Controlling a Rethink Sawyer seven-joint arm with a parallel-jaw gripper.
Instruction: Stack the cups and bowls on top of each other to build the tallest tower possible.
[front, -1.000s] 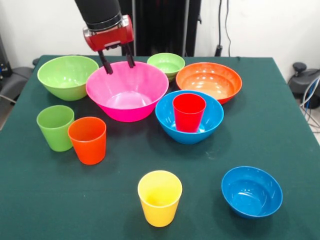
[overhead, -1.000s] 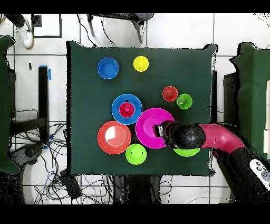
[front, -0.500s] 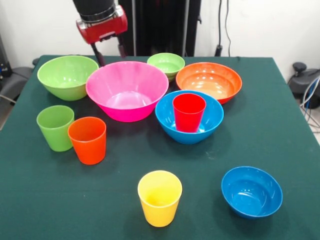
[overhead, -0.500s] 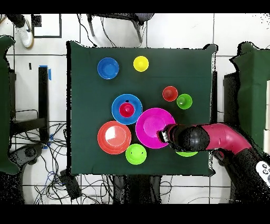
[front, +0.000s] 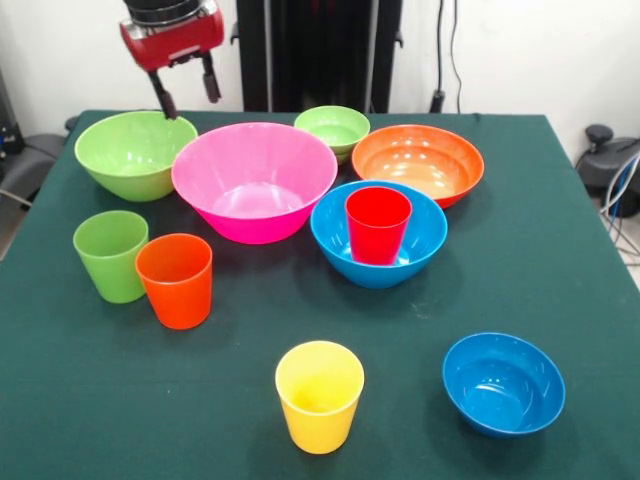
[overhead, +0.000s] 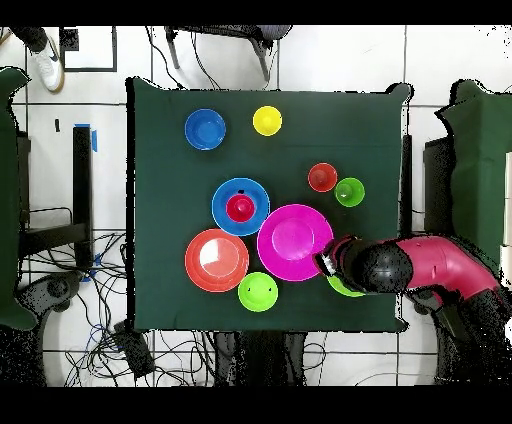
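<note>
My gripper (front: 186, 90) is open and empty, hanging above the far rim of the big light-green bowl (front: 134, 152); in the overhead view the gripper (overhead: 329, 266) and arm cover most of that bowl (overhead: 340, 289). The red cup (front: 378, 224) stands upright inside the big blue bowl (front: 420, 250). The big pink bowl (front: 254, 180), small light-green bowl (front: 332, 128), wide orange bowl (front: 418, 162) and small blue bowl (front: 503, 383) sit apart on the table. The light-green cup (front: 110, 254), orange cup (front: 175, 279) and yellow cup (front: 319, 395) stand upright.
The green table (front: 560, 230) carries everything. A chair (front: 25, 165) stands off the table's left side and cables (front: 620, 170) off its right. In the overhead view a shoe (overhead: 45, 60) shows on the tiled floor at top left.
My gripper has risen from above the pink bowl and moved left in the front view to above the big light-green bowl. It stays open. No cup or bowl has moved.
</note>
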